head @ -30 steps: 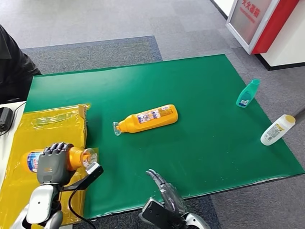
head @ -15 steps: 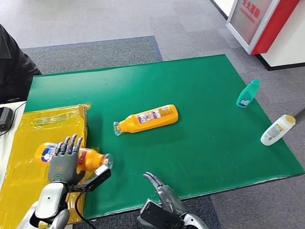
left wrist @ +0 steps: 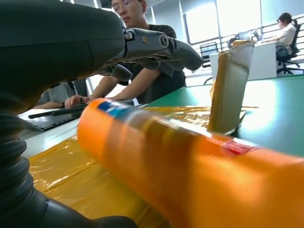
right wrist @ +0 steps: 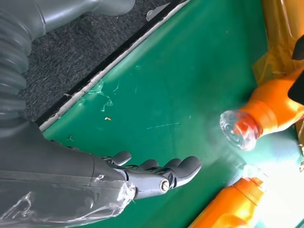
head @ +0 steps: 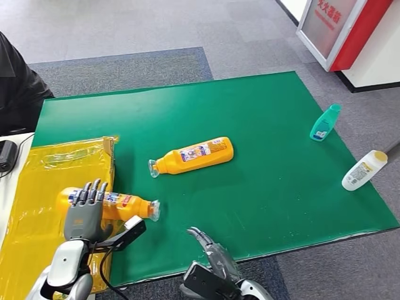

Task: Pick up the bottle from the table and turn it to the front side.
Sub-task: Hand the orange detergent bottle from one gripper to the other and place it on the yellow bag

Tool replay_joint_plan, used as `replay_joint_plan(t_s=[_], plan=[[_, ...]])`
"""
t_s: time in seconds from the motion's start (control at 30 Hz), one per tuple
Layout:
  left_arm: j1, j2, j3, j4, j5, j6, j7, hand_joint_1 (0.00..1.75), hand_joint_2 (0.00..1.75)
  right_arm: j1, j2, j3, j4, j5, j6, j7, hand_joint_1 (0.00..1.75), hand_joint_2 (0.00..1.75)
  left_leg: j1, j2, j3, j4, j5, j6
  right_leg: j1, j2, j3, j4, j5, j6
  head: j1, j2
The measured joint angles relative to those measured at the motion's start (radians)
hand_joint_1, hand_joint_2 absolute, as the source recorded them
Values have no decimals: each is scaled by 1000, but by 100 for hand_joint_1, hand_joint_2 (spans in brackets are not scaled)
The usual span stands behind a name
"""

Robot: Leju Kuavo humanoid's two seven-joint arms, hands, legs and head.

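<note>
An orange bottle (head: 127,205) with a clear cap lies on its side, half on the yellow bag (head: 33,181) and half on the green mat (head: 283,187), cap pointing right. My left hand (head: 85,209) is over its base end with fingers spread and raised off it. In the left wrist view the fingers (left wrist: 161,45) stretch out above the blurred bottle (left wrist: 179,166). A second orange bottle (head: 195,154) lies at the mat's middle. My right hand (head: 212,259) hovers at the near edge, fingers apart and empty (right wrist: 143,175); the first bottle's cap (right wrist: 238,129) lies ahead of it.
A teal bottle (head: 325,122) and a white bottle (head: 364,169) lie at the mat's right edge. A person in dark clothes (head: 14,87) sits at the far left. A red and white stand (head: 344,31) is on the floor at the back right.
My left hand gripped the orange bottle a second ago; its fingers have since opened and the bottle has slid right, its cap now out on the green mat. My right hand barely shifted.
</note>
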Motion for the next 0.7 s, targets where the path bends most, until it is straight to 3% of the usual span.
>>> replay_joint_plan(t_s=[0.27, 0.33, 0.43, 0.53, 0.7], plan=[[14, -27, 31, -12, 0, 5, -33, 0, 175, 0, 0, 0, 5, 0, 2, -1, 0, 175, 0, 0, 0, 0, 0, 0, 0, 0, 0, 0, 0, 0, 0, 0], [22, -43, 45, -19, 8, 15, -80, 0, 175, 1, 0, -1, 6, 0, 2, -1, 0, 175, 0, 0, 0, 0, 0, 0, 0, 0, 0, 0, 0, 0, 0, 0], [60, -105, 116, -59, 148, 16, -266, 0, 175, 9, 0, -6, 6, 3, 1, -7, 0, 175, 0, 0, 0, 0, 0, 0, 0, 0, 0, 0, 0, 0, 0, 0], [123, -170, 199, -135, 479, -36, -487, 0, 175, 31, 0, -20, 3, 11, -5, -30, 0, 175, -1, 0, 0, 0, -1, 1, -1, 1, 0, 0, 0, 0, 0, 0], [264, -231, 323, -273, 1028, -254, -756, 0, 175, 74, 2, -48, -15, 13, -19, -74, 0, 175, -1, 0, 0, 0, -3, 0, 0, 1, -1, 0, -2, -1, 0, 0]])
